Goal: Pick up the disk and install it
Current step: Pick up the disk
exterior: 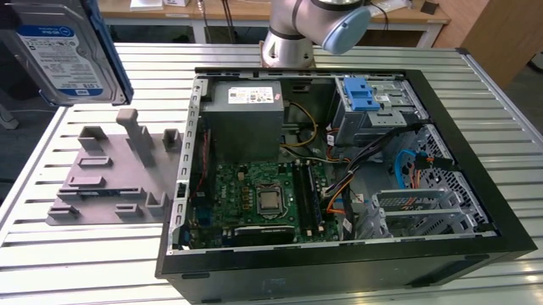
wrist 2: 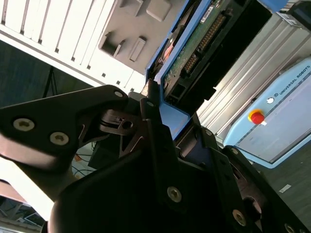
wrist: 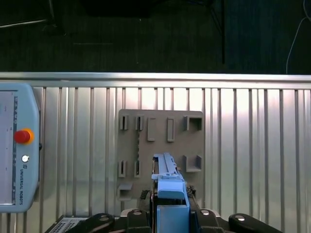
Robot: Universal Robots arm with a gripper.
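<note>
The disk (exterior: 61, 54), a silver hard drive with a white-and-blue label and blue side rails, hangs high in the air at the exterior view's upper left, above the grey fixture plate (exterior: 110, 181). In the first wrist view the disk (wrist: 170, 191) appears edge-on between the black fingers of my gripper (wrist: 171, 216), which is shut on its blue rails. The second wrist view shows the disk's green circuit-board underside (wrist 2: 194, 51) and a blue rail clamped in the gripper (wrist 2: 167, 124).
An open computer case (exterior: 475, 254) lies on the slatted metal table, holding a motherboard (exterior: 263, 197), a grey power supply (exterior: 246, 114) and a drive cage with a blue latch (exterior: 365, 98). A teach pendant (wrist: 14, 155) rests on the table beside the fixture plate (wrist: 160, 141).
</note>
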